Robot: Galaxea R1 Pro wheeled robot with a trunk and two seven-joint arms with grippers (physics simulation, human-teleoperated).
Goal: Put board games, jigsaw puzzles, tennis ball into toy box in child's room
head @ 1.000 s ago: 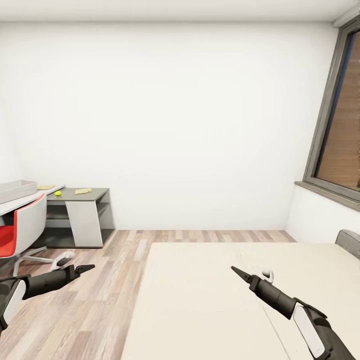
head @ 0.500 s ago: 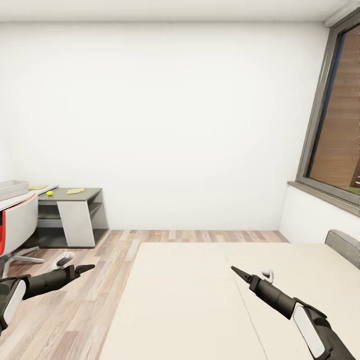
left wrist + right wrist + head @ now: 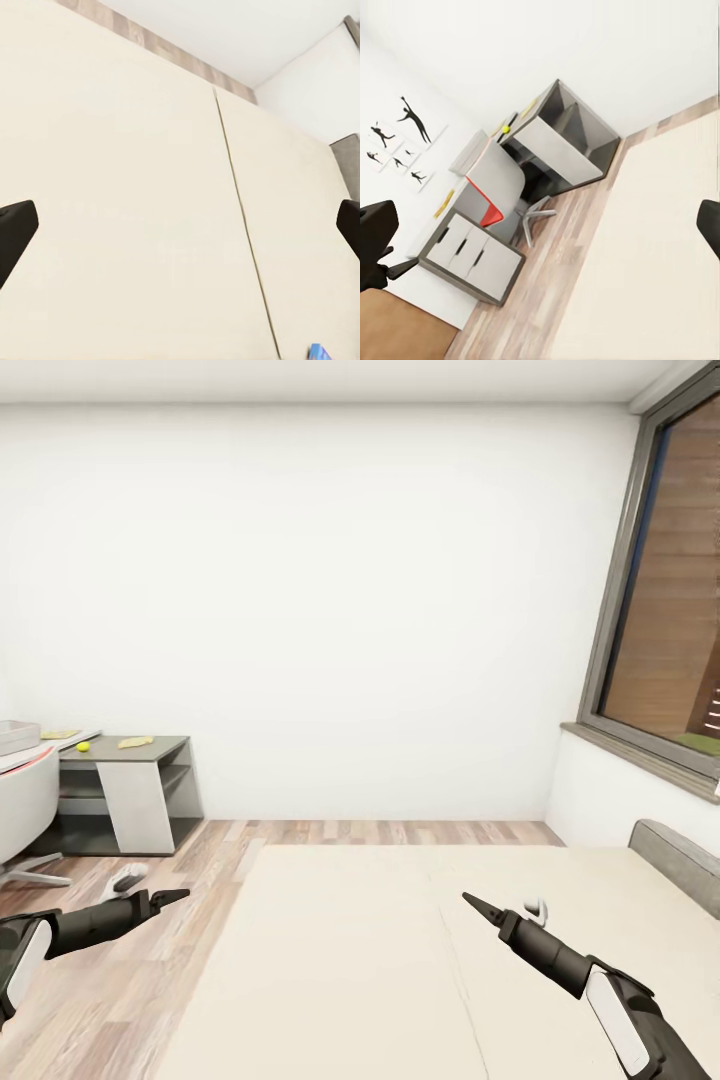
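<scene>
While both tools (image 3: pixel 172 897) (image 3: pixel 470 901) hang spread, the bed (image 3: pixel 350 960) lies beneath

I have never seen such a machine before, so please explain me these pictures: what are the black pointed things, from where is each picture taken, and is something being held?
The black pointed things are the robot's two arms, ending in the left gripper and the right gripper. The large picture comes from a camera on its head. The other two come from cameras near each gripper, looking along its fingers. Both grippers are open and hold nothing. In front lies a beige bed. Far to the left stands a grey table carrying a small tennis ball, a flat yellowish slab and a grey toy box. A white and red chair stands at the table.
</scene>
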